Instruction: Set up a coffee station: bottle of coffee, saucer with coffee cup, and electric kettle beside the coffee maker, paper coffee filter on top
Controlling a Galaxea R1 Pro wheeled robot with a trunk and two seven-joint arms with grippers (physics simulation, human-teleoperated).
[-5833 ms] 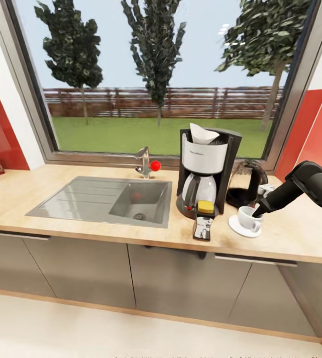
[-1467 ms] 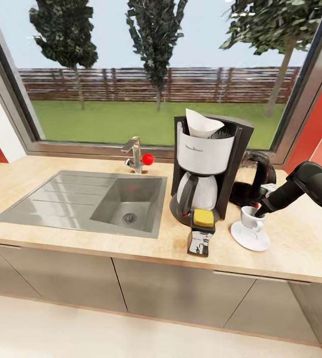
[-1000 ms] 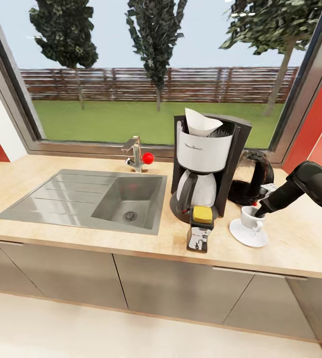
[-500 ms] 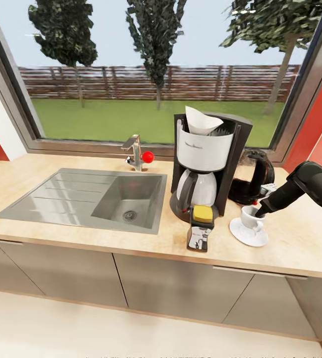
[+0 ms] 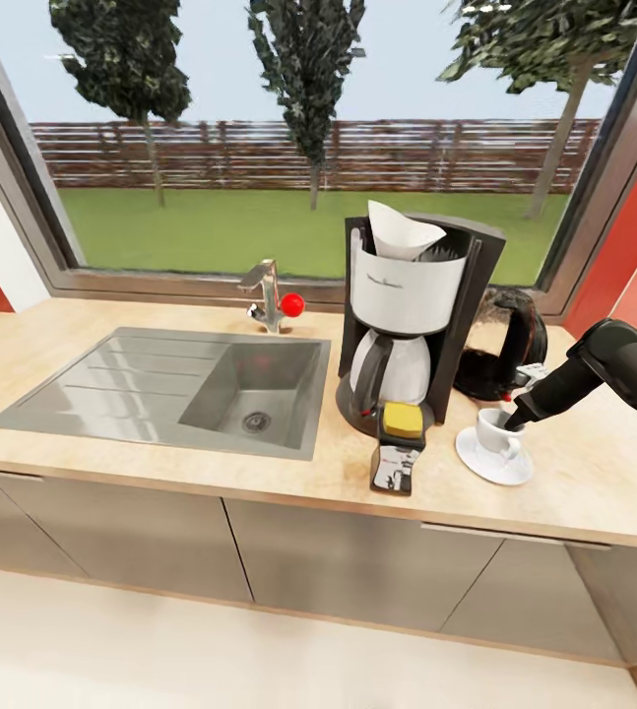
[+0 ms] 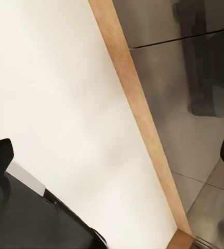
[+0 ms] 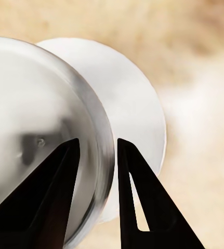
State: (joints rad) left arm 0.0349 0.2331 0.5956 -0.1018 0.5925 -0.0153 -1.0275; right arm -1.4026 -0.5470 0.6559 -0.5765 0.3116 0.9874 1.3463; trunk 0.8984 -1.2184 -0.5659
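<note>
The coffee maker (image 5: 409,325) stands on the kitchen countertop (image 5: 288,473), right of the sink, with the paper coffee filter (image 5: 397,232) sitting in its top. In front of it is the bottle of coffee (image 5: 398,455), brown with a yellow lid. Behind and to the right stands the electric kettle (image 5: 503,347). The coffee cup (image 5: 493,435) rests on the saucer (image 5: 495,467). My right gripper (image 5: 511,420) is shut on the coffee cup's (image 7: 44,119) rim, one finger inside and one outside, above the saucer (image 7: 135,104). My left gripper (image 6: 112,155) hangs open over the floor.
A grey steel sink (image 5: 175,389) with a red-knobbed tap (image 5: 271,298) lies left of the coffee maker. A large window backs the counter and red wall panels (image 5: 633,246) flank it. Dark cabinet fronts (image 6: 195,104) and a wooden plinth (image 6: 143,129) meet the pale floor.
The head view has shifted slightly, so the camera moved. My right gripper stays on the cup's rim, and the things on the counter keep their places.
</note>
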